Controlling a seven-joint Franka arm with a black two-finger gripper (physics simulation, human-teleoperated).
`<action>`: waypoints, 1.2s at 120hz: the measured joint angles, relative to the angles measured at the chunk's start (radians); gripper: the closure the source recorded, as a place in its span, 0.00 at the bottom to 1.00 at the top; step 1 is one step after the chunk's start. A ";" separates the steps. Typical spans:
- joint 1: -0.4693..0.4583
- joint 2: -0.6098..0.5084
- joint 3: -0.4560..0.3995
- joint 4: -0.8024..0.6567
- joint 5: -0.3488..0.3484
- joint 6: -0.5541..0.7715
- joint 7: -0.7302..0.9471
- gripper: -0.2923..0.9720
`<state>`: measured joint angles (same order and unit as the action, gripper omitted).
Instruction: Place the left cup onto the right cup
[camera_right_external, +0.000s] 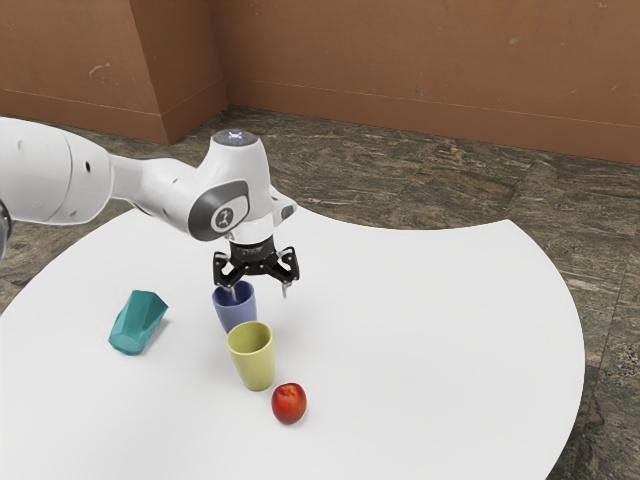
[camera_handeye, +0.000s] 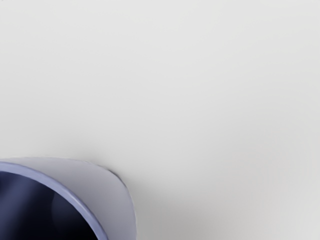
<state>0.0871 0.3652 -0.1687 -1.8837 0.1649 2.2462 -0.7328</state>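
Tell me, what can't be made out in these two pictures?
Exterior view: part of the blue cup base, hidden behind the yellow cup.
Exterior view: part of its rim, covered by the gripper; contact cannot be told.
Wrist view: most of the blue cup, cut off by the edge; its inside too dark.

rear cup (camera_right_external: 234, 306) behind front cup (camera_right_external: 251, 354), apple (camera_right_external: 289, 402) nearest

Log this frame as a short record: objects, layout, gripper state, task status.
objects: blue cup, yellow-green cup, red apple, teal faceted object, all on the white table
layout: cups upright, close together; apple beside the yellow-green cup; teal faceted object tipped over at the exterior view's left
gripper: gripper open, at the blue cup's rim
wrist view: blue cup just under the hand
task status: cups not yet stacked
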 joint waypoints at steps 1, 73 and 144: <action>0.000 0.001 0.000 0.000 0.000 0.001 0.000 0.23; 0.000 0.031 0.023 -0.001 0.031 0.025 -0.001 0.59; -0.002 -0.003 0.040 -0.004 0.041 0.001 0.001 0.83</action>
<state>0.0847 0.3623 -0.1287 -1.8873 0.2056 2.2476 -0.7320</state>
